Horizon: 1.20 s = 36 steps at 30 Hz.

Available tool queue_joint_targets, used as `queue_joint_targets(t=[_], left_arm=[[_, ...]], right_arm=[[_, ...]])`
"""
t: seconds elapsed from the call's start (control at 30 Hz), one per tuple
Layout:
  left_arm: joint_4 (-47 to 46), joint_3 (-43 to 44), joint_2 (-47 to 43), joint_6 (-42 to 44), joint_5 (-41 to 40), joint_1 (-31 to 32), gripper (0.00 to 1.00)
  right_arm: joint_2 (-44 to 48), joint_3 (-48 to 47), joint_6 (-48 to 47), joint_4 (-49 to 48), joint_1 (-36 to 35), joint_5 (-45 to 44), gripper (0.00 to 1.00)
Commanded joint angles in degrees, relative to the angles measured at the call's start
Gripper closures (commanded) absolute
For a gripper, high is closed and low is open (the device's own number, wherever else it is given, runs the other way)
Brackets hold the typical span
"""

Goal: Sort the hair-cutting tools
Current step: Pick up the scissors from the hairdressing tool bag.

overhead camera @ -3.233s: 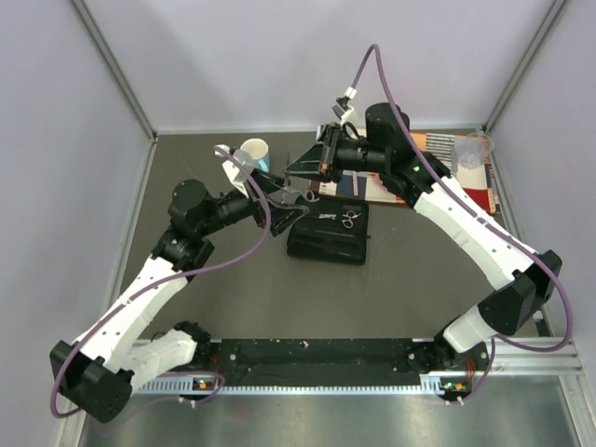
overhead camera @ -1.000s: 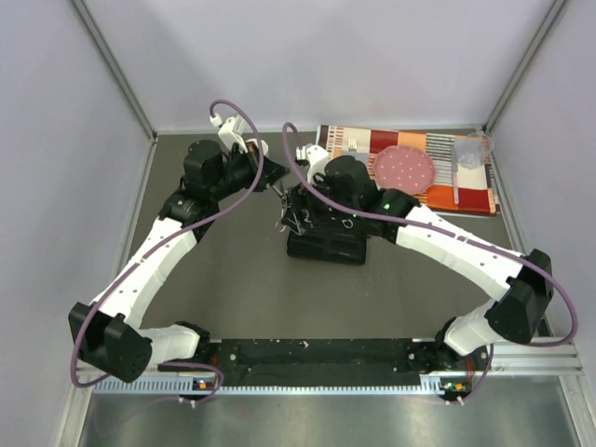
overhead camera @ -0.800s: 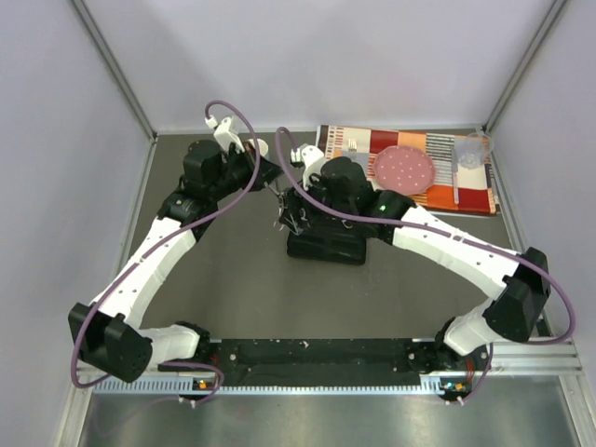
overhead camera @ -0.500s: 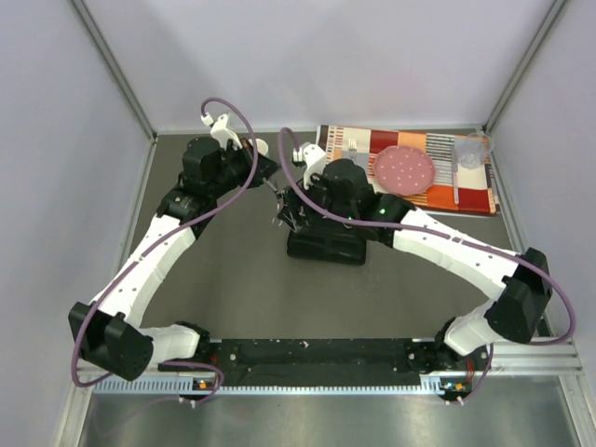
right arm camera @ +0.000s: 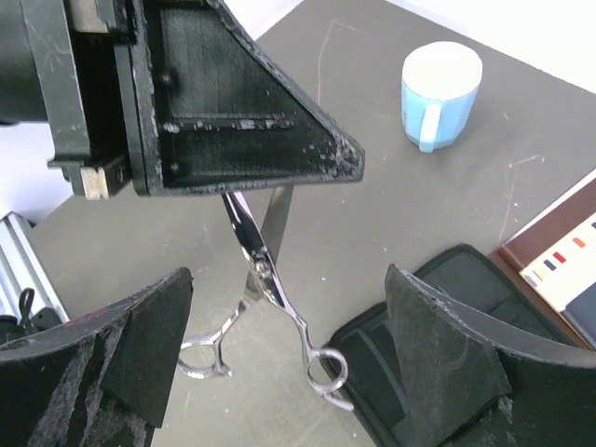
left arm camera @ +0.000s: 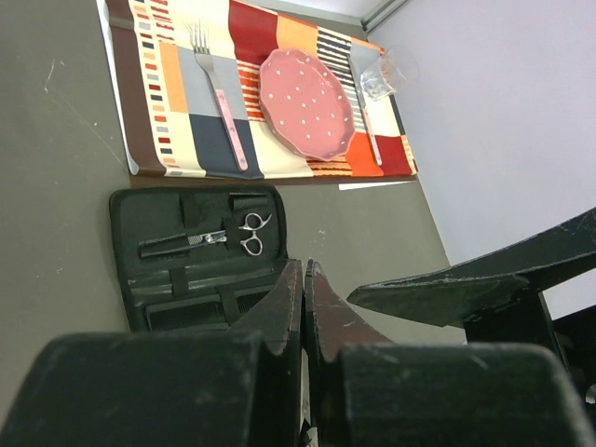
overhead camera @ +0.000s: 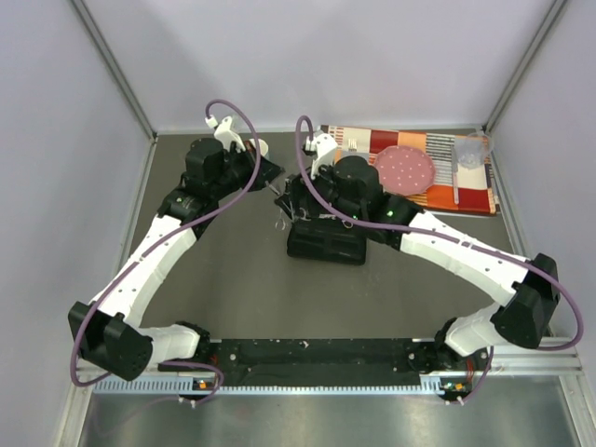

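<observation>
Table (overhead camera: pixel 233 279): dark grey, walled on three sides.
Left arm (overhead camera: pixel 154 265): reaching from near left to far centre.
Right arm (overhead camera: pixel 456 256): reaching from near right across to the same spot.
Placemat (overhead camera: pixel 475 197): striped, flat on table at far right.
Zip case (overhead camera: pixel 326 244): black, lying open at centre of table, just near of placemat.
Left gripper (left arm camera: pixel 304 268): fingers pressed together on blade tips of scissors (right arm camera: pixel 244 228). Handles hanging down, above table by case's far left corner.
Right gripper (right arm camera: pixel 284 277): fingers spread wide either side of scissors, apart from them.
Plate (left arm camera: pixel 307 102): pink, dotted, on placemat.
Mug (right arm camera: pixel 440 93): blue, upright on bare table, well apart from case.
Second scissors (left arm camera: pixel 244 235): lying in case, beside slim dark item (left arm camera: pixel 163 248), possibly a comb.
Fork (left arm camera: pixel 223 102): pinkish handle, on placemat beside plate.
</observation>
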<state>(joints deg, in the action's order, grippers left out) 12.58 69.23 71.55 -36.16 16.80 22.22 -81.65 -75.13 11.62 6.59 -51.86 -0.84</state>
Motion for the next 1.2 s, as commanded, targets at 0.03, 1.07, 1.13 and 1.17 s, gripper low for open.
queue_joint_targets(t=[0.03,1.07,1.13,1.17], left_arm=[[-2.03,2.93,-0.97,-2.33,1.31,0.19,1.00],[1.92,4.87,-8.53,3.01,-8.80,-1.74,0.13],[1.31,3.99,-9.67,4.25,-8.71,-1.74,0.10],[0.70,2.33,-10.11,5.39,-7.06,-1.83,0.09]], right_arm=[[-3.07,-5.28,0.60,0.61,-0.09,0.49,0.17],[-2.56,-4.67,3.76,2.11,1.40,1.02,1.00],[-1.50,-4.85,6.91,2.64,2.46,-2.23,1.00],[-0.89,-5.46,8.58,3.42,3.85,-3.10,1.00]])
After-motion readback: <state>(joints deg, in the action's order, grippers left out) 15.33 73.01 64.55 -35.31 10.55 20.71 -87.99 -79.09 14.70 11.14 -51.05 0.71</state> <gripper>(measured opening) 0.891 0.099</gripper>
